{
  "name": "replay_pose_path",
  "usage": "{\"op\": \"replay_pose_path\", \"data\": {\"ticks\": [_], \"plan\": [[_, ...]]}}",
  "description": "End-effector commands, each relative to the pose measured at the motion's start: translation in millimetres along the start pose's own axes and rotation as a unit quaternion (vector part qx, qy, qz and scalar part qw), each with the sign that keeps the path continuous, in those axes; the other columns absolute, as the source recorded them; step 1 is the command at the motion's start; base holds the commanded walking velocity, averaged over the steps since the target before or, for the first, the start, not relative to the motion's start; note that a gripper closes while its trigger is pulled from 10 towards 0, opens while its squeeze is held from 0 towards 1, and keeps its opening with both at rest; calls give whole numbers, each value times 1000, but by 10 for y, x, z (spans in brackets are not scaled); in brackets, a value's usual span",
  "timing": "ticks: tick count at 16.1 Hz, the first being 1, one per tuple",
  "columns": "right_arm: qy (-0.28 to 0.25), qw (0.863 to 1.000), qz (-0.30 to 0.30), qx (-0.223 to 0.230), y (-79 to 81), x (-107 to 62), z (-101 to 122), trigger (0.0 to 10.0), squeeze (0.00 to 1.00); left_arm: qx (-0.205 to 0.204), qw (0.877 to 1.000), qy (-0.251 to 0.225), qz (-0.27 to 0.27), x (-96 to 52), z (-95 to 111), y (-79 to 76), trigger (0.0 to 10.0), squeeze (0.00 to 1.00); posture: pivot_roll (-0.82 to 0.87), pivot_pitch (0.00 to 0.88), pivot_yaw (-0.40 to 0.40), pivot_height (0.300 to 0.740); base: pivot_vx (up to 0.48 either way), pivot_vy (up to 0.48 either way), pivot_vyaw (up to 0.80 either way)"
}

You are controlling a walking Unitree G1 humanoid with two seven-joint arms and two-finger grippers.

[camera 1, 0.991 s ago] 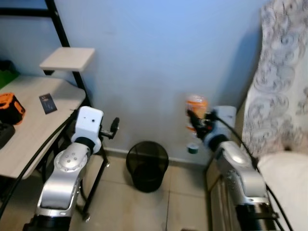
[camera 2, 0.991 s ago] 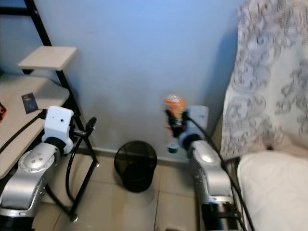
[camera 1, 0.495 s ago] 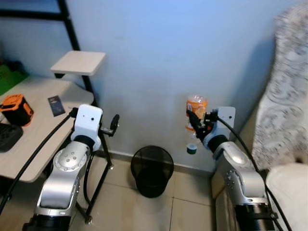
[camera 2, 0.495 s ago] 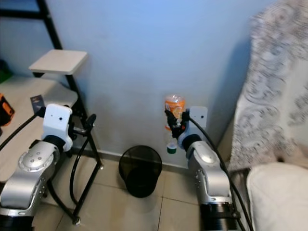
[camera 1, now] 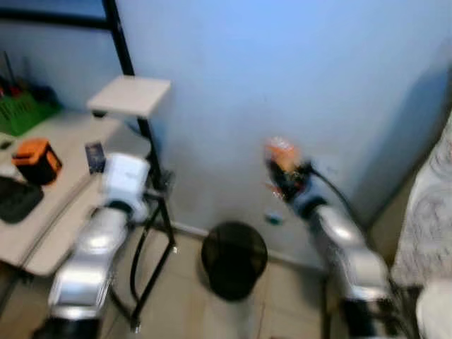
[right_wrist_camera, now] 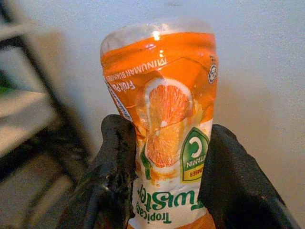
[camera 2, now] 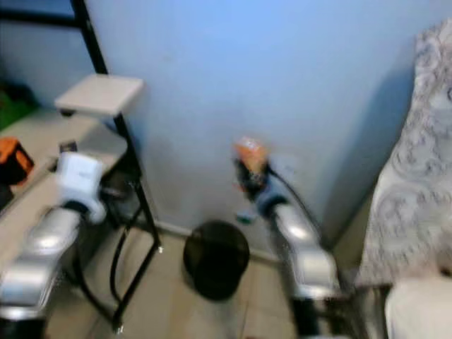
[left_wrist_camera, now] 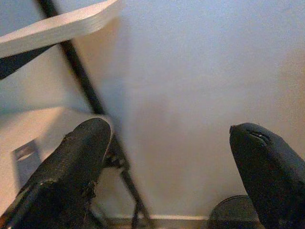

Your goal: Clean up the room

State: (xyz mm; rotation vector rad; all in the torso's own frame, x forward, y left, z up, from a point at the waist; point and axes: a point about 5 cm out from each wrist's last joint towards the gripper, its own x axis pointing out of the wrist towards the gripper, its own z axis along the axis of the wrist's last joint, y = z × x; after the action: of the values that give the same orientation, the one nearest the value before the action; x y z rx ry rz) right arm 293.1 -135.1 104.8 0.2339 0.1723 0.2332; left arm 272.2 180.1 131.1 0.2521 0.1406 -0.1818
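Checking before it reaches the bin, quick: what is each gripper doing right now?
Left gripper: open, holding nothing.
Right gripper: shut on the orange juice bottle, held upside down, up and to the right of the black wastebasket.

The orange label of the bottle [right_wrist_camera: 164, 129] carries the words "Tropicana Twister", seen upside down, and small white letters "MINUMAN BUAH" along its edge. A green badge on the same label shows a big "C" and the word "VITAMIN"
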Motion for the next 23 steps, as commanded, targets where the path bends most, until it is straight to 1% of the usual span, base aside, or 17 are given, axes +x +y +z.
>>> {"op": "replay_pose_path", "data": {"ticks": [1, 5, 7, 9, 10, 11, 12, 14, 16, 18, 19, 21, 23], "plan": [[-10, 1000, 16, 5, 102, 38, 62, 10000, 0, 11, 1000, -1, 11, -2, 35, 89, 10000, 306, -34, 0, 9, 740, 382, 0, 0], [-8, 1000, 16, 4, 96, 40, 58, 10000, 0, 17, 1000, 4, 3, -9, 16, 84, 10000, 302, -34, 0, 9, 740, 383, 0, 0], [6, 999, 37, -8, 96, 21, 47, 10000, 0, 34, 999, 9, -19, -34, 1, 59, 10000, 294, -35, 0, 8, 740, 379, 0, 0], [23, 998, 56, -18, 77, -7, 22, 10000, 0, 41, 999, 15, -27, -72, -24, 60, 10000, 294, -36, 0, 8, 740, 368, 0, 0], [31, 997, 69, -8, 73, -10, 9, 10000, 0, 45, 998, 19, -36, -84, -39, 54, 10000, 294, -39, 0, 10, 740, 352, 0, 0], [41, 995, 86, -8, 84, -6, 3, 10000, 0, 47, 997, 20, -54, -86, -42, 31, 10000, 294, -39, 0, 11, 740, 330, 0, 0], [48, 994, 98, -11, 83, -1, 0, 10000, 0, 46, 995, 20, -81, -98, -49, -6, 10000, 271, -40, 0, 12, 740, 0, 0, 0], [56, 991, 121, -25, 62, 51, -6, 10000, 0, 78, 984, 29, -156, -144, -90, -91, 10000, 259, -42, 0, 14, 740, 0, 0, 0], [57, 989, 135, -37, 65, 110, -33, 10000, 0, 92, 973, 32, -211, -189, -112, -142, 10000, 263, -38, 0, 11, 740, 0, 0, 0], [73, 985, 153, -42, 80, 206, -144, 10000, 0, 99, 951, 45, -289, -263, -132, -182, 10000, 263, -33, 0, 5, 740, 0, 0, 0], [84, 984, 153, -47, 73, 242, -201, 10000, 0, 96, 941, 49, -322, -300, -132, -196, 10000, 267, -33, 0, 5, 740, 0, 0, 0], [99, 983, 140, -60, 41, 299, -279, 10000, 0, 95, 926, 54, -360, -343, -132, -198, 10000, 263, -33, 0, 5, 740, 0, 0, 0], [103, 985, 125, -57, 1, 315, -323, 10000, 0, 93, 919, 56, -378, -377, -128, -206, 10000, 267, -31, 0, 4, 740, 0, 0, 0]]}}
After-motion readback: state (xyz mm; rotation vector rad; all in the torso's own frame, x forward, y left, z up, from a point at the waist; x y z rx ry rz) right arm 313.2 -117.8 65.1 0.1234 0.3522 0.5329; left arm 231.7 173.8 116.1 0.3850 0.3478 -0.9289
